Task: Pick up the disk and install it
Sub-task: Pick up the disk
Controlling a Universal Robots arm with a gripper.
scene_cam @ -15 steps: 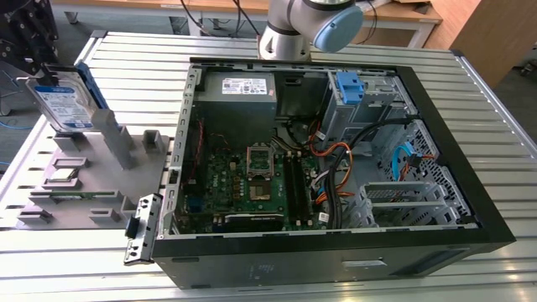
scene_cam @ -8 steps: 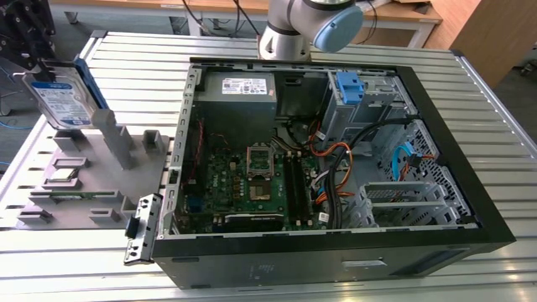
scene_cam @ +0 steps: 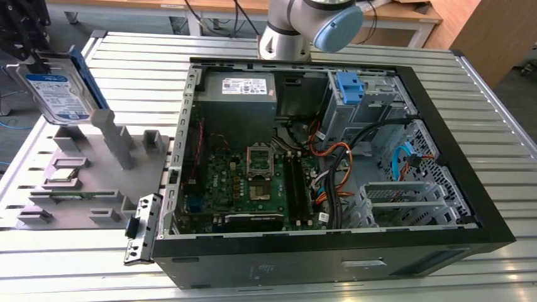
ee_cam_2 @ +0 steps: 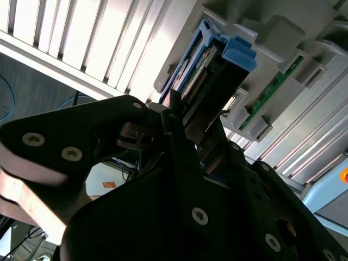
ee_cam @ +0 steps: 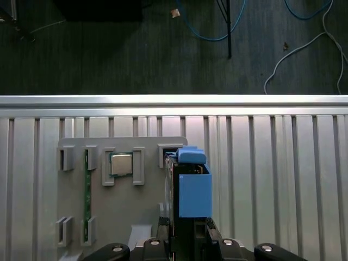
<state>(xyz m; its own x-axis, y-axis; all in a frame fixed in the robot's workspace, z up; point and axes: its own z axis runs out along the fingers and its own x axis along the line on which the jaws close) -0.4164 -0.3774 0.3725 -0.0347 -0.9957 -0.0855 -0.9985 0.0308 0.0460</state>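
Observation:
The disk [scene_cam: 57, 93], silver-grey with a blue-and-white label and a blue bracket along its edge, stands on edge over the far corner of the grey fixture [scene_cam: 80, 182], at the exterior view's left. My black gripper [scene_cam: 32, 58] comes down on its top edge and is shut on it. The second wrist view has the fingers [ee_cam_2: 179, 136] clamped on either side of the disk [ee_cam_2: 209, 76]. In the first wrist view the disk's blue bracket [ee_cam: 193, 193] rises from the gripper [ee_cam: 187, 239]. Whether the disk still rests in the fixture I cannot tell.
An open computer case [scene_cam: 470, 189] lies at the exterior view's right, with a motherboard [scene_cam: 251, 182], a grey power supply [scene_cam: 238, 88] and a bare blue bracket [scene_cam: 348, 85] in its drive bay. The fixture also carries a processor chip [ee_cam: 120, 163] and a memory stick [ee_cam: 86, 196]. The arm's base [scene_cam: 293, 31] stands behind the case.

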